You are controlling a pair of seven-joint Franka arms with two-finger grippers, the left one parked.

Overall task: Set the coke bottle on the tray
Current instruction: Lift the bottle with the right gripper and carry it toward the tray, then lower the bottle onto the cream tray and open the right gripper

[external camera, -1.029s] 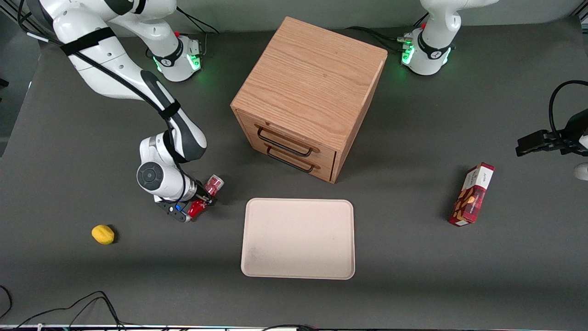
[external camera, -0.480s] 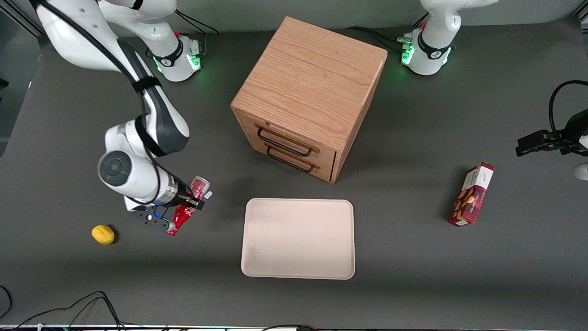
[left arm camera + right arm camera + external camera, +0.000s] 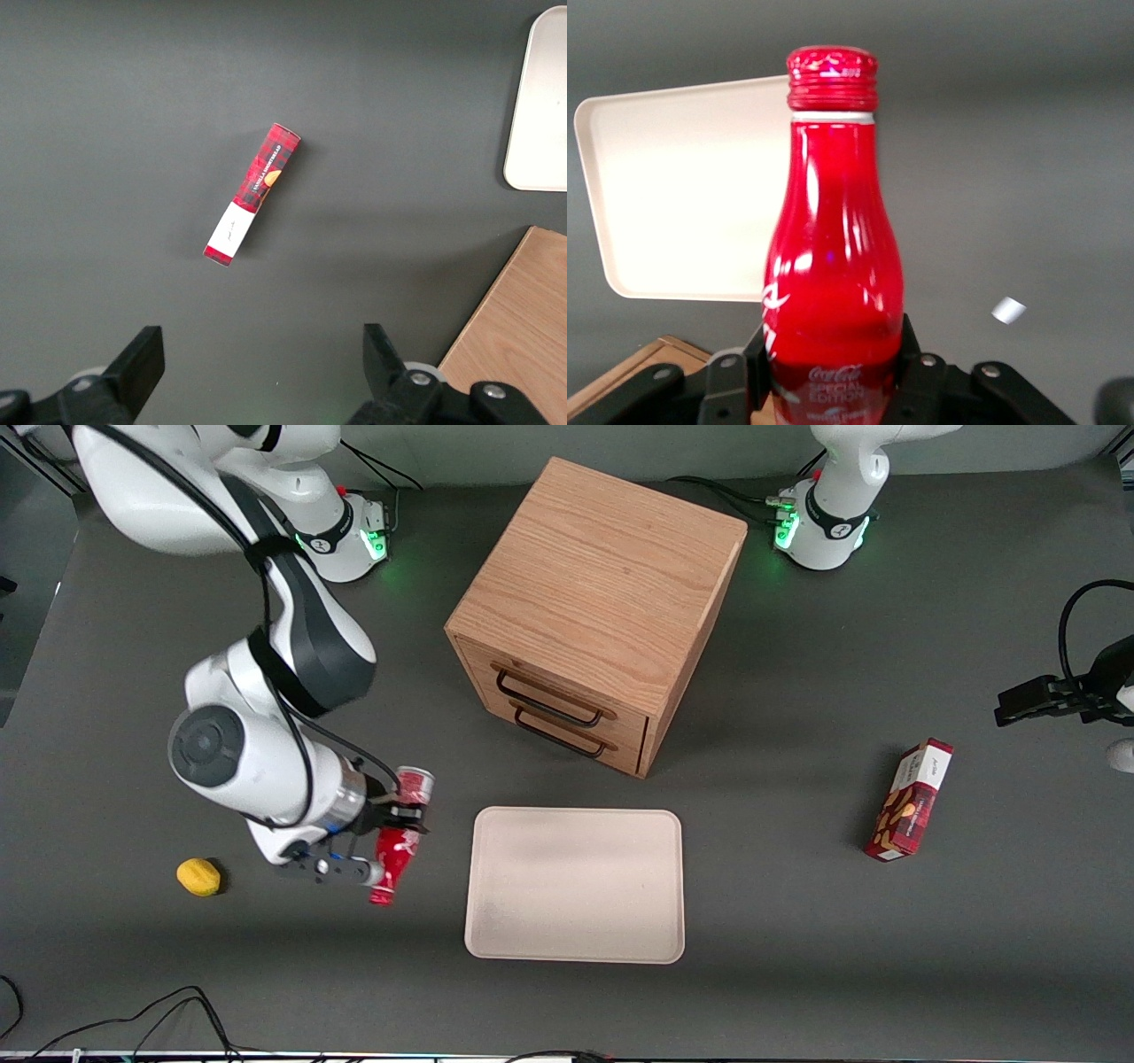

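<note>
One smooth cream tray point(image 3: 576, 886) with rounded corners lies flat, nearest the camera. Just beside it, toward the working arm's end, the gripper point(image 3: 396, 825) is clamped around the one glossy red coke bottle point(image 3: 397, 850), held up off the table. Its long axis runs toward the camera, cap end nearest. One bumpy yellow lemon point(image 3: 198, 876) sits near too, then one oak-grain drawer cabinet point(image 3: 595, 607) farther back.

We find the front view set high, looking steeply down on the whole desk point(image 3: 797, 974). The right wrist view sits close above its hand point(image 3: 833, 376), sharing the tray point(image 3: 576, 886) with the left wrist view, which looks straight down.
</note>
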